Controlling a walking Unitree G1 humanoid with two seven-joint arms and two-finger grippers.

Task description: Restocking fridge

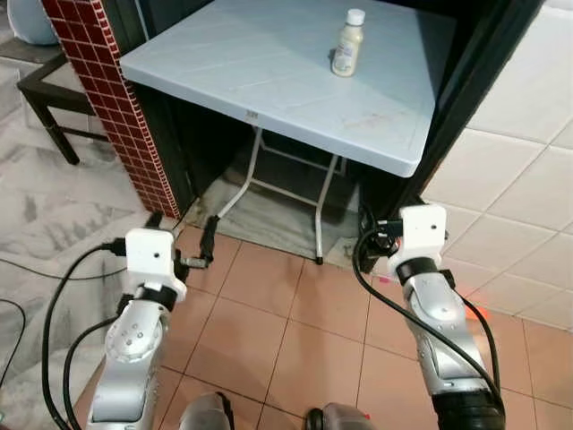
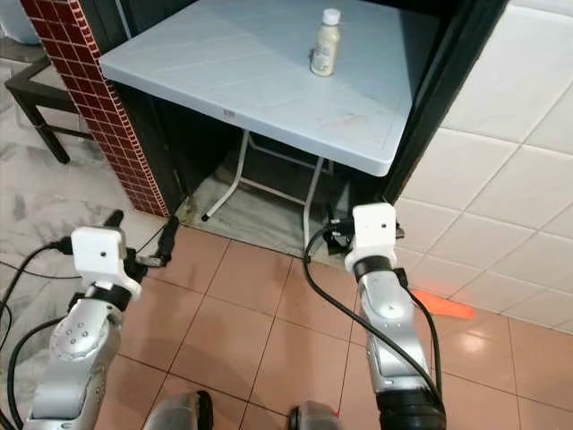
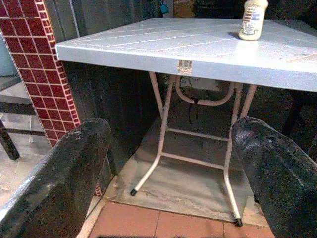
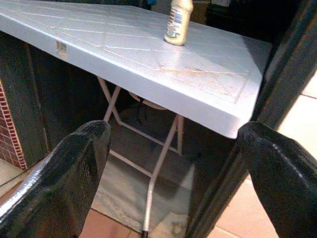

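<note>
Both grippers (image 3: 168,163) (image 4: 173,168) spread wide over terracotta floor (image 1: 295,331); bottle (image 1: 347,43) on grey folding table (image 1: 269,72).

Matt plastic table (image 1: 269,81) beside glossy terracotta floor tiles (image 1: 295,331).

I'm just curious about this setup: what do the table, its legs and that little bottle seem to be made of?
Table top: probably moulded plastic, pale blue-grey, matte, with pressed diagonal grooves. Legs: thin bent tubing, likely white-painted metal with dark feet. Bottle: seemingly glossy plastic, cream-coloured, white cap, printed label.
</note>
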